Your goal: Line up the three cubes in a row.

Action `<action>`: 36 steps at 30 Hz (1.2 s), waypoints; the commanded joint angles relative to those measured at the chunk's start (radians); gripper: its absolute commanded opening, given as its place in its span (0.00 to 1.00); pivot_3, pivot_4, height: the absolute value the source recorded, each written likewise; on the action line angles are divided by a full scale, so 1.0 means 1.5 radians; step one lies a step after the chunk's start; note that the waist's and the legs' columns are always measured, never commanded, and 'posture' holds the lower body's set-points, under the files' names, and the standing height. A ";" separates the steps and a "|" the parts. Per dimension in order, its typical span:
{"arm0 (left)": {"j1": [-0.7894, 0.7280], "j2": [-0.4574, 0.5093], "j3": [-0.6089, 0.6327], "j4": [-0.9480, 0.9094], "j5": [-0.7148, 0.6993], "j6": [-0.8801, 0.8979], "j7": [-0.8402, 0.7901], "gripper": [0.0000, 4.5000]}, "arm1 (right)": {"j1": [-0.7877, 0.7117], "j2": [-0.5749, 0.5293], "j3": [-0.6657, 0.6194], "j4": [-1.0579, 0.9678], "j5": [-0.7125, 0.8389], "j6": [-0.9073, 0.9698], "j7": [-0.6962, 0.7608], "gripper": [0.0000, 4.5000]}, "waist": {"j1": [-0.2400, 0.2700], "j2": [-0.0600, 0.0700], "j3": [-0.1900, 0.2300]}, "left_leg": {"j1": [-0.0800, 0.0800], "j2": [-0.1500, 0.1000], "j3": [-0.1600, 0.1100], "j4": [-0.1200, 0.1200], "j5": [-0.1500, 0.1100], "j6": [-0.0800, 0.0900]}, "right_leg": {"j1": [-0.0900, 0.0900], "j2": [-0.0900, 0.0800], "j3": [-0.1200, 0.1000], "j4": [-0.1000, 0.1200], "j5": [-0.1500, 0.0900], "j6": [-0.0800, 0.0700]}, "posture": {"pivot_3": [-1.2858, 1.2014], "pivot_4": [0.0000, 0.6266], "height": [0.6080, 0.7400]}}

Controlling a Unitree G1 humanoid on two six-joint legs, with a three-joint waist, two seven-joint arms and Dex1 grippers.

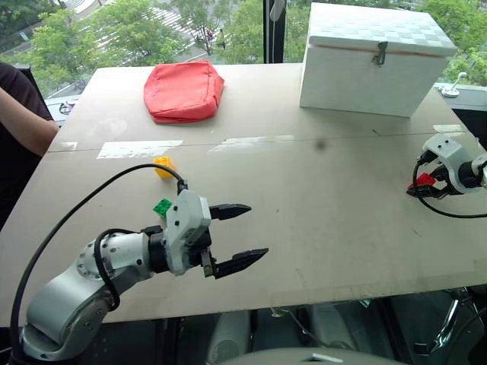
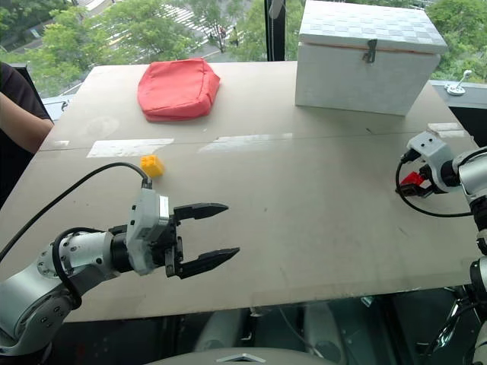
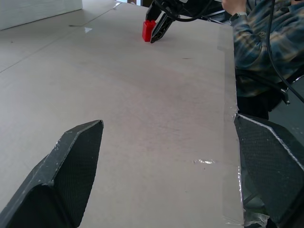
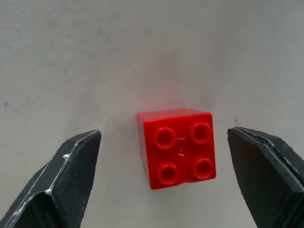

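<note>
The wide, pale, matte board bench (image 1: 319,198) carries it all, its flat surface faintly scuffed, with strips of shiny clear tape across the middle. At the far right sits one big white box (image 1: 371,61), hard-sided, with a quilted diamond pattern on its lid and a metal latch at the front; the lid is down, so its contents cannot be seen. To its left lies one soft red fabric pouch (image 1: 183,90), a puffy, rounded cushion shape.

A person's dark sleeve and arm (image 1: 23,114) lean in at the bench's left edge.

Now the grippers, two of them. The left gripper (image 1: 240,237) hovers near the front edge, its two black, textured, tapering fingers spread wide with nothing between them. The right gripper (image 4: 161,180) points down at the bench's right side, jaws wide apart, straddling the red brick without touching it.

Three small glossy plastic bricks, one of each colour. The red brick (image 4: 176,146) sits flat on the bench, four round studs up. The yellow brick (image 2: 152,165) rests left of centre, near the tape. The green brick (image 1: 162,206) sits just behind the left wrist, partly hidden.
</note>
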 commanded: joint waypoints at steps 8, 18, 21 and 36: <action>-0.015 0.006 0.014 -0.037 -0.037 0.014 0.021 1.00 | -0.012 0.003 -0.021 0.004 -0.024 -0.022 0.014 0.30 | -0.006 0.000 0.000 | 0.000 0.000 0.000 0.000 0.000 0.000 | 0.000 0.000 0.000 0.000 0.000 0.000 | 0.52 0.24 1.00; 0.014 0.008 0.034 -0.037 -0.031 0.009 0.021 1.00 | 0.037 -0.002 -0.020 -0.268 0.043 -0.053 0.143 0.30 | -0.010 0.000 0.000 | 0.001 0.001 -0.001 0.000 0.000 0.000 | 0.000 0.000 0.000 0.001 -0.001 0.001 | 0.52 0.24 1.00; 0.047 0.008 0.050 -0.043 -0.019 0.000 0.017 1.00 | 0.006 0.032 0.017 -0.285 0.020 -0.099 0.159 0.30 | -0.010 0.000 0.000 | 0.001 0.001 -0.002 0.000 0.000 0.000 | 0.000 0.000 0.000 0.001 -0.001 0.002 | 0.52 0.24 1.00; 0.212 -0.024 0.122 -0.030 0.062 -0.101 -0.027 1.00 | -0.119 0.200 0.112 -0.147 -0.051 -0.294 0.219 0.30 | -0.007 0.000 0.001 | 0.000 0.000 -0.003 0.000 0.000 0.000 | 0.000 -0.001 0.000 0.000 0.000 -0.001 | 0.52 0.24 1.00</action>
